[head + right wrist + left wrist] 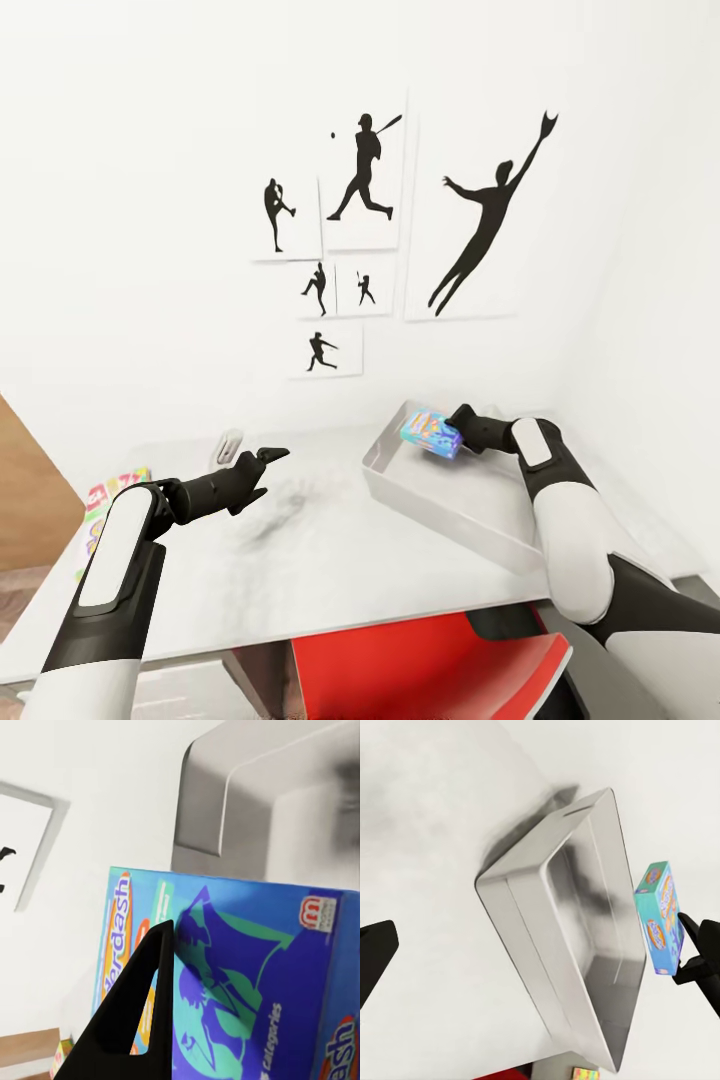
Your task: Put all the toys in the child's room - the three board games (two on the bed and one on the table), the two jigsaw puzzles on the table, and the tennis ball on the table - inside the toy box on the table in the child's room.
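My right gripper [455,432] is shut on a blue-teal board game [430,433], holding it tilted just above the far end of the light grey toy box [400,495] on the white table. From the left wrist, the board game [660,916] hangs beside the toy box's [532,937] long wall. One black finger [142,1005] presses the lettered face of the board game [247,975]. My left gripper [268,462] hovers open and empty over the middle of the table, left of the toy box. Colourful flat toys [112,495] lie at the table's left edge, partly behind my left arm. The tennis ball is out of view.
A small pale object [228,445] lies at the back of the table [330,570]. A red chair [420,655] is tucked under the front edge. A white wall with black athlete pictures [360,230] stands behind, and a wooden door [30,500] at the left.
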Available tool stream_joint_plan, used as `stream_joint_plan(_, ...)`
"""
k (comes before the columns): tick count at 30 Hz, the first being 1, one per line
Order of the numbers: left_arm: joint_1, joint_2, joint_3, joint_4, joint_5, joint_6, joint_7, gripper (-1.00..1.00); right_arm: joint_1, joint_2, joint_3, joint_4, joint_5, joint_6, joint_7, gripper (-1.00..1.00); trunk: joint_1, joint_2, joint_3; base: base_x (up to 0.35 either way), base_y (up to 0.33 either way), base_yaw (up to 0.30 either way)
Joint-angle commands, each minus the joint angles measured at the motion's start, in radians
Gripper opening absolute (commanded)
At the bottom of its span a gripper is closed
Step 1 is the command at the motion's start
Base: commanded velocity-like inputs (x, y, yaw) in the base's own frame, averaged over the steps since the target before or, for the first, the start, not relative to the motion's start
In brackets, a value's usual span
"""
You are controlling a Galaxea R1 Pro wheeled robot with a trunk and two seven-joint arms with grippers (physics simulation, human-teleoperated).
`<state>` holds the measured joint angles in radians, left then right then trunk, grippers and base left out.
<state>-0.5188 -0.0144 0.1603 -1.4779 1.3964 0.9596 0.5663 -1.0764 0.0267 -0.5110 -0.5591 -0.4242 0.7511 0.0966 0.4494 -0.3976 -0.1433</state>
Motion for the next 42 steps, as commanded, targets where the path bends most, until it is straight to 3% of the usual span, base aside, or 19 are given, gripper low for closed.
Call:
stream_joint_plan(1, -0.001, -0.001, 0.002, -0.001, 0.01, 0.004, 0.01, 1.0, -0.002, 0.002, -0.009, -0.001, 0.005, 0.006, 0.009, -1.0, 0.001, -0.002, -0.004, 0.0, 0.0, 0.0)
stream_joint_plan(22, 0.0, -0.001, 0.001, -0.016, 0.014, 0.006, -0.006, 1.0, -0.011, 0.005, -0.009, -0.001, 0.006, 0.005, 0.01, -1.0, 0.001, -0.002, -0.038, 0.0, 0.0, 0.0)
stream_joint_plan(26, 0.005, -0.001, 0.002, -0.057, 0.021, 0.01, -0.063, 1.0, -0.011, 0.005, -0.009, -0.001, 0.007, 0.002, 0.011, -1.0, 0.001, -0.002, -0.042, 0.0, 0.0, 0.0)
stream_joint_plan(30, 0.011, 0.001, -0.001, -0.1, 0.051, 0.022, -0.188, 1.0, -0.011, 0.006, -0.008, -0.002, 0.007, -0.001, 0.011, -1.0, 0.001, -0.002, -0.044, 0.0, 0.0, 0.0)
stream_joint_plan(31, 0.011, 0.001, -0.001, -0.1, 0.051, 0.022, -0.188, 1.0, -0.011, 0.006, -0.008, -0.002, 0.007, -0.001, 0.011, -1.0, 0.001, -0.002, -0.044, 0.0, 0.0, 0.0)
stream_joint_plan(34, 0.013, 0.005, -0.004, -0.114, 0.069, 0.031, -0.265, 1.0, -0.011, 0.006, -0.008, -0.002, 0.007, -0.001, 0.011, -1.0, 0.001, -0.002, -0.045, 0.0, 0.0, 0.0)
stream_joint_plan(42, 0.015, 0.009, -0.006, -0.122, 0.084, 0.039, -0.326, 1.0, -0.012, 0.006, -0.008, -0.002, 0.007, -0.002, 0.011, -1.0, 0.001, -0.002, -0.047, 0.0, 0.0, 0.0)
